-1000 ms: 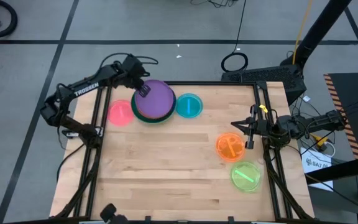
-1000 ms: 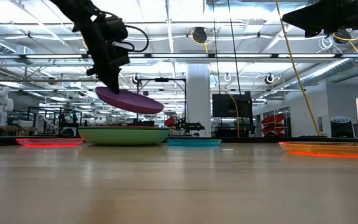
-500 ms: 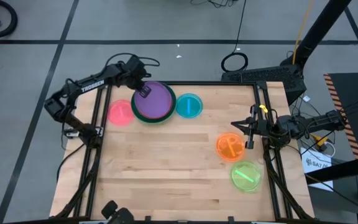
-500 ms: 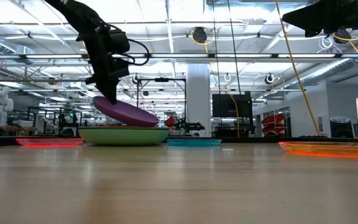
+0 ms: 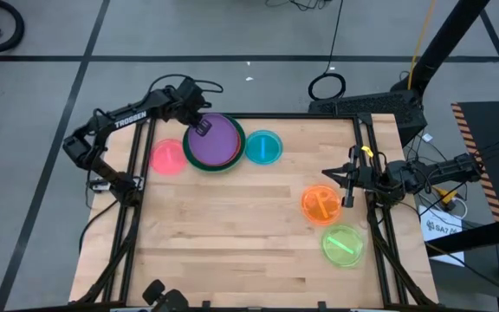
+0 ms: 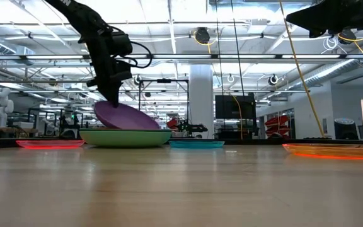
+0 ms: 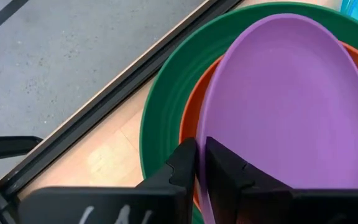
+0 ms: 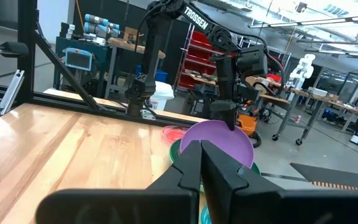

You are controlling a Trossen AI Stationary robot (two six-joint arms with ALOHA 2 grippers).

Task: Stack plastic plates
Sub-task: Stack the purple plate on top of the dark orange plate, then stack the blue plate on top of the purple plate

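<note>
My left gripper (image 5: pixel 200 126) is shut on the purple plate (image 5: pixel 216 140), which tilts over a stack of larger plates at the table's far left: red-orange (image 7: pixel 194 118) on dark green (image 7: pixel 166 106). The pink plate (image 5: pixel 168 157) lies to the stack's left, the blue plate (image 5: pixel 263 147) to its right. The orange plate (image 5: pixel 320 204) and lime green plate (image 5: pixel 344 244) lie flat at the right. My right gripper (image 5: pixel 346 181) is shut and empty at the table's right edge, by the orange plate. My left gripper pinches the purple plate's rim (image 7: pixel 205 163) between its two fingers, at the plate's far-left edge. The fingers come from above, pointing down. The plate tilts, its held edge up and its opposite edge (image 6: pixel 151 125) down on the stack.
A dark metal frame (image 5: pixel 137 156) runs along the table's left, right and far edges. Bare wood (image 5: pixel 232 234) fills the table's middle and near part. Cables and a black ring (image 5: pixel 326 86) lie on the floor beyond the far edge.
My left gripper has gone down toward the stack with the purple plate. The plate, lifted clear a second ago, now rests its lower right edge on the stack, and its held edge stays up.
</note>
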